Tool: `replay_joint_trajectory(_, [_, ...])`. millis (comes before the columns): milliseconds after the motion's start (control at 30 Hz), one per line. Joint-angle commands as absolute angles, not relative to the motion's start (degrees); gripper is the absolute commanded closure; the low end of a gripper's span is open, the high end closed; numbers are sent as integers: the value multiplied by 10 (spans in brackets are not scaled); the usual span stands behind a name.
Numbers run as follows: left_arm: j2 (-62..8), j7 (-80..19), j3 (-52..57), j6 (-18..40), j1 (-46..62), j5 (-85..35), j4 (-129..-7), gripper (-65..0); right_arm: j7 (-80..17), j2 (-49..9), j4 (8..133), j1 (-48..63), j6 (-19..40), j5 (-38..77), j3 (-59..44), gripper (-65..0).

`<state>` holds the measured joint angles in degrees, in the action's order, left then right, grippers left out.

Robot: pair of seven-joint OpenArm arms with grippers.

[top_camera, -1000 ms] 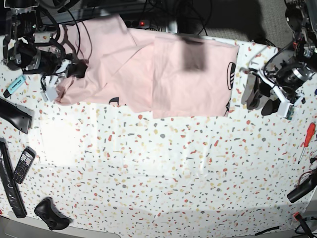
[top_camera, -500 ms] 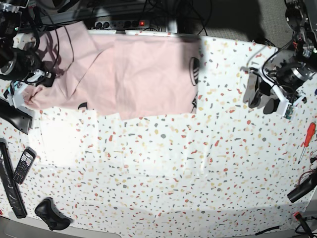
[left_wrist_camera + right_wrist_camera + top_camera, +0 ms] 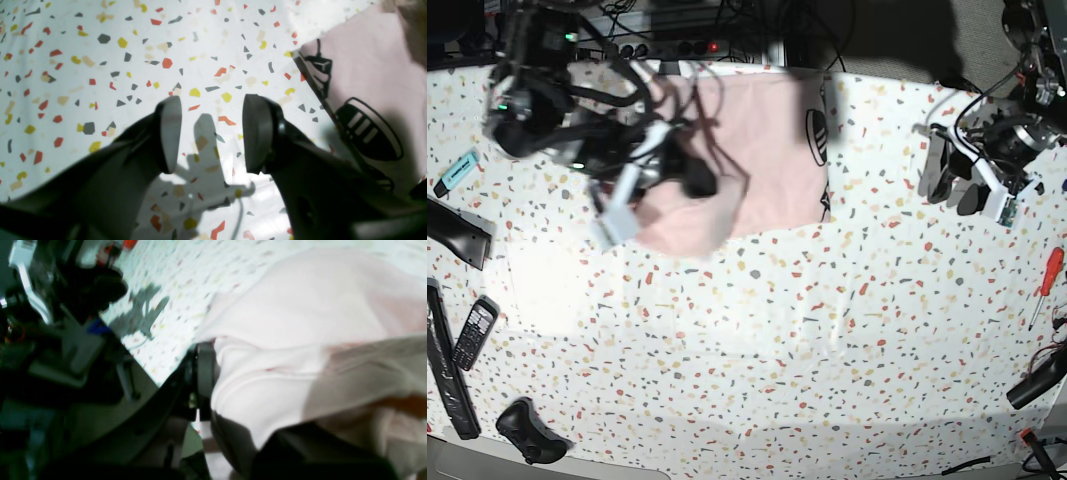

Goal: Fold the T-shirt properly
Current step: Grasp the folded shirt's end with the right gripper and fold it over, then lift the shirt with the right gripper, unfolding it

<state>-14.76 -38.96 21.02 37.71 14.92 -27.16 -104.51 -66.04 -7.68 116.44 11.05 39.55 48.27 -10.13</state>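
Note:
The pale pink T-shirt [image 3: 772, 150] lies bunched at the back of the table, with black print along its right edge. My right gripper [image 3: 699, 183] is over its left part, shut on a fold of the cloth. In the right wrist view one finger pad [image 3: 205, 373] presses the pink T-shirt [image 3: 283, 350]; the other finger is hidden by cloth. My left gripper [image 3: 949, 185] stands open over bare table to the right of the shirt. In the left wrist view this left gripper [image 3: 211, 133] is empty, with the T-shirt's printed edge [image 3: 367, 83] at the right.
A phone [image 3: 474, 333], a black controller [image 3: 527, 430] and black bars lie along the left edge. A blue marker [image 3: 459, 170] is at the far left, a red screwdriver [image 3: 1049, 280] at the right. Cables and a power strip [image 3: 697, 45] line the back.
My right arm first dragged the shirt left, then swung right over it, carrying its left edge onto the rest. The left arm has barely moved.

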Motion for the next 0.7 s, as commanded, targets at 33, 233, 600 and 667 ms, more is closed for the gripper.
replay_joint_trajectory(33, [-153,-376,214,377,149,-280,-1055,-281,-632,-54,1175,97,389,463,-63,0])
replay_joint_trajectory(233, [-153,-376,214,377,156,-279,-1055,-281,-592,17,1175,92,369,302,42,0])
replay_joint_trajectory(600, [-153,-374,214,377,160,-279,-1055,-282,-502,78,1175,92,369,364,145,-241])
replay_joint_trajectory(667, [-153,-375,214,377,160,-279,-1055,-282,-501,90,1175,86,370,382,151,-241])
